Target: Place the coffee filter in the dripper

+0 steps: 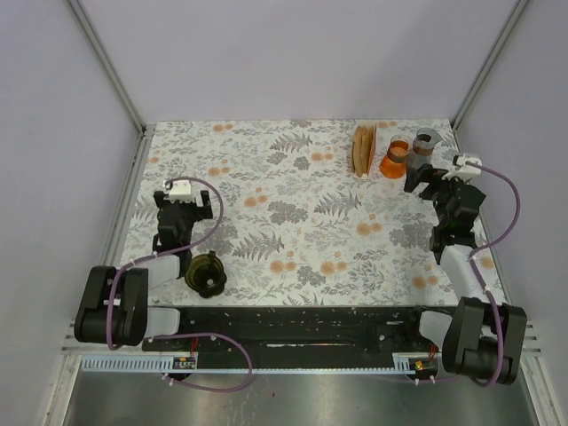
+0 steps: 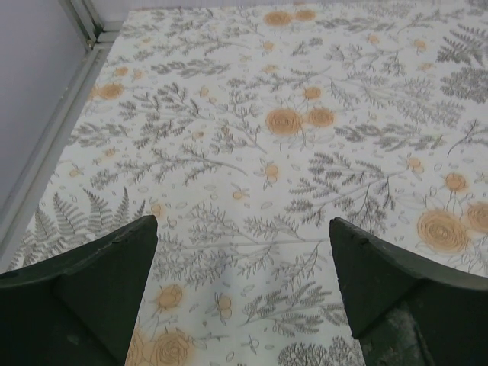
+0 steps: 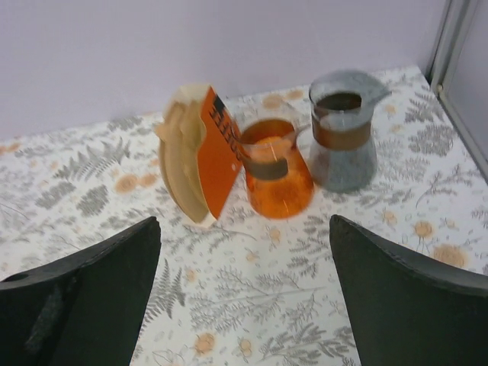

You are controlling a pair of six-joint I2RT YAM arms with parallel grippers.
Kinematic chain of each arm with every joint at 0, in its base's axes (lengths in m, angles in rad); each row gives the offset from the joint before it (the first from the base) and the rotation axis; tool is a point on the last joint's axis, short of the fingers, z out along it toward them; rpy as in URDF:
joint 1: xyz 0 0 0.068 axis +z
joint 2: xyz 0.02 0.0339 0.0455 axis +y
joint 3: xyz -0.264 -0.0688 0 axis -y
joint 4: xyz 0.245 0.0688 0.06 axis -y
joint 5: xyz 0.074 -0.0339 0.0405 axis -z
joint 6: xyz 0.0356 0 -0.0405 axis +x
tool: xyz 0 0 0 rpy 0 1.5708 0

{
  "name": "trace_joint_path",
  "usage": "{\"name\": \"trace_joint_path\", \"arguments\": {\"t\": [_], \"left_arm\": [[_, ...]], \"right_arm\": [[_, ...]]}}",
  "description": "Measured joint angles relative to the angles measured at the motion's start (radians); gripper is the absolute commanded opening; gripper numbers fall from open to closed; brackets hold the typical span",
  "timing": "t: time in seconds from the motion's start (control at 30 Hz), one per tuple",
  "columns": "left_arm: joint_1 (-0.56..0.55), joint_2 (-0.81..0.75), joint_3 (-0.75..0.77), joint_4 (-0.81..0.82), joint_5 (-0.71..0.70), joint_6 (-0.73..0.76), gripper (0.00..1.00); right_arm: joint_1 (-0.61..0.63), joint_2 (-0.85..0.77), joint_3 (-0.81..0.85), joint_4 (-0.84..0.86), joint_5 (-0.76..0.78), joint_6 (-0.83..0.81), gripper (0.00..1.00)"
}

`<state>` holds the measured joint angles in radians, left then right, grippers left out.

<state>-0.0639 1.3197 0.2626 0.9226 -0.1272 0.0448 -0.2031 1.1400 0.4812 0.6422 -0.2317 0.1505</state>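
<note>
A pack of tan paper coffee filters (image 1: pixel 364 151) in an orange sleeve stands on edge at the back right; it also shows in the right wrist view (image 3: pixel 191 152). A dark olive dripper (image 1: pixel 206 272) sits at the near left, beside the left forearm. My right gripper (image 1: pixel 428 182) is open and empty, hanging short of the filters, with bare cloth between its fingers (image 3: pixel 244 223). My left gripper (image 1: pixel 182 209) is open and empty over bare cloth (image 2: pixel 242 223), beyond the dripper, which its wrist view does not show.
An orange glass carafe (image 1: pixel 395 157) (image 3: pixel 276 171) stands right of the filters, touching or nearly so. A grey carafe (image 1: pixel 424 142) (image 3: pixel 343 133) stands to the right of it. Metal frame posts (image 1: pixel 133 169) run along the left and right table edges.
</note>
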Motion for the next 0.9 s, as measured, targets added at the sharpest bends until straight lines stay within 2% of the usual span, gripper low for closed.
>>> {"name": "trace_joint_path", "arguments": {"t": [0.17,0.3,0.53,0.73,0.9], "left_arm": [[0.000,-0.058,0.182,-0.234,0.014,0.012,0.99],[0.000,-0.116,0.264,-0.392,0.052,0.036,0.99],[0.000,-0.138,0.509,-0.803,0.175,0.079,0.99],[0.000,-0.141,0.717,-1.103,0.292,0.097,0.99],[0.000,-0.141,0.850,-1.297,0.356,0.122,0.99]], "right_arm": [[0.000,-0.080,0.191,-0.264,-0.039,0.027,0.98],[0.000,-0.099,0.320,-0.460,-0.104,0.046,0.96],[0.000,-0.091,0.537,-0.764,-0.157,0.086,0.91],[0.004,-0.047,0.708,-0.972,-0.143,0.097,0.88],[0.053,0.061,0.891,-1.146,-0.040,0.064,0.88]]}}
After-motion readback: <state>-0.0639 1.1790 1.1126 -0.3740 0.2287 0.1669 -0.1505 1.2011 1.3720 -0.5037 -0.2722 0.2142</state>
